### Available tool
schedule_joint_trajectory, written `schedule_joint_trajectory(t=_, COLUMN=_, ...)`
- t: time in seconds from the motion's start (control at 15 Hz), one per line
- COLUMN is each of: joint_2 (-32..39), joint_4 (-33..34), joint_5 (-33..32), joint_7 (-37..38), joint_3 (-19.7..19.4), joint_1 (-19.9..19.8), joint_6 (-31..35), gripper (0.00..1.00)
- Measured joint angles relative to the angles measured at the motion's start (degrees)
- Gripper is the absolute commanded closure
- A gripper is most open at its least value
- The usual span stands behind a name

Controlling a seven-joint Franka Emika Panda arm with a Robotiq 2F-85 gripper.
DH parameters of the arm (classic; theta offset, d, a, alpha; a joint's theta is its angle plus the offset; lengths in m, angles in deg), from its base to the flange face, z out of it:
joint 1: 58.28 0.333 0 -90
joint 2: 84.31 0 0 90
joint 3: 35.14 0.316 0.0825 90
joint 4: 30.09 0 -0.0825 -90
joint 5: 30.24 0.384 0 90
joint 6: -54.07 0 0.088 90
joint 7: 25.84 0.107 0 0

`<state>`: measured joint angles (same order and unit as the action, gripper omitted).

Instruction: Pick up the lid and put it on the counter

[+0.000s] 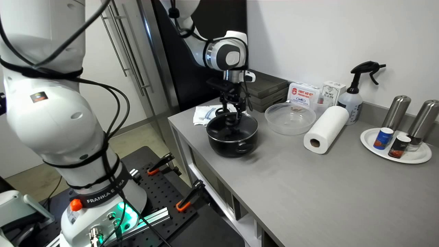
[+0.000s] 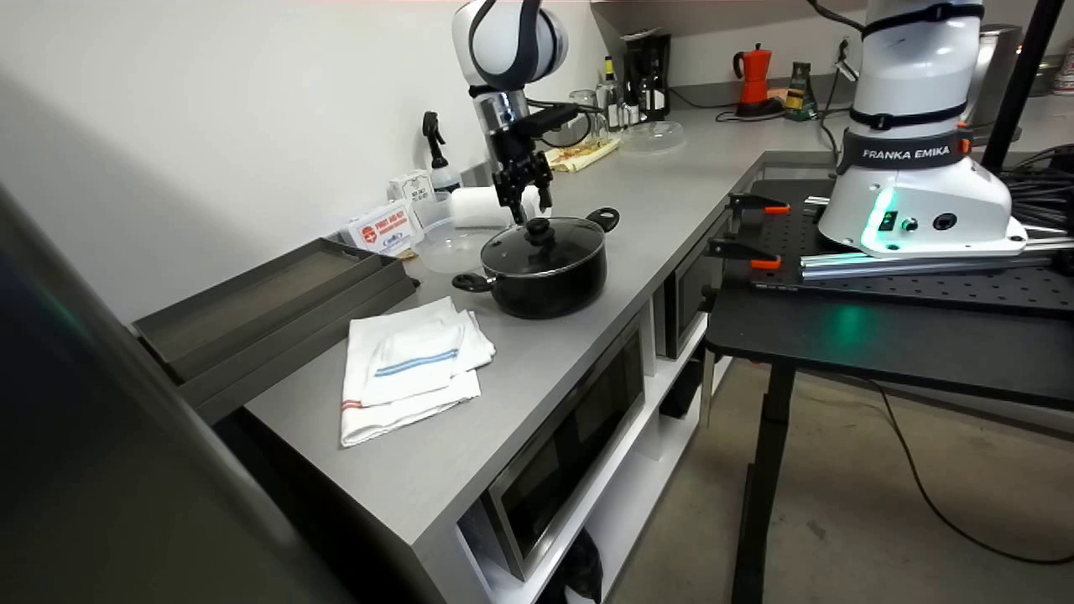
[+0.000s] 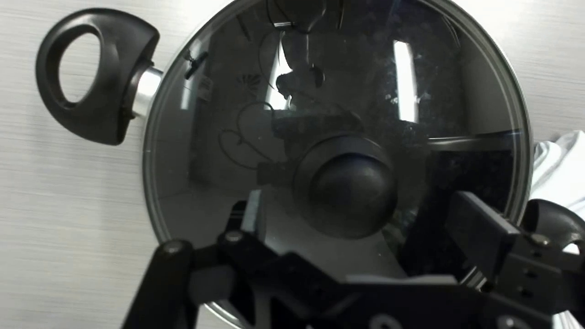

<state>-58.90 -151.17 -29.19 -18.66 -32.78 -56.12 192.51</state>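
Poised just over the glass lid (image 2: 547, 256), seated on a black pot (image 2: 550, 294) near one end of the grey surface (image 1: 291, 181), with a wide-spread end effector (image 2: 532, 208). In the wrist view, with parted fingers (image 3: 477, 233) to either side of the black knob (image 3: 352, 196), clear of its sides. Joined nearby by a folded white towel (image 2: 411, 369), a clear dish (image 1: 289, 120) and stacked grey trays (image 2: 294, 335). Backed, toward the wall in an exterior view, by a first-aid kit (image 1: 303, 92) and a spray bottle (image 1: 349, 103); followed farther along by a white paper roll (image 1: 327, 128) and small canisters (image 1: 383, 139) on a white plate (image 1: 367, 139).
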Motion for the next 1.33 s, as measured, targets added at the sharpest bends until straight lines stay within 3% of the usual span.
schedule_joint_trajectory(t=1.33, joint_2=1.7, joint_4=-2.0, joint_5=0.0, joint_7=-0.6, joint_3=0.0, joint_1=0.4, joint_6=2.1, gripper=0.0)
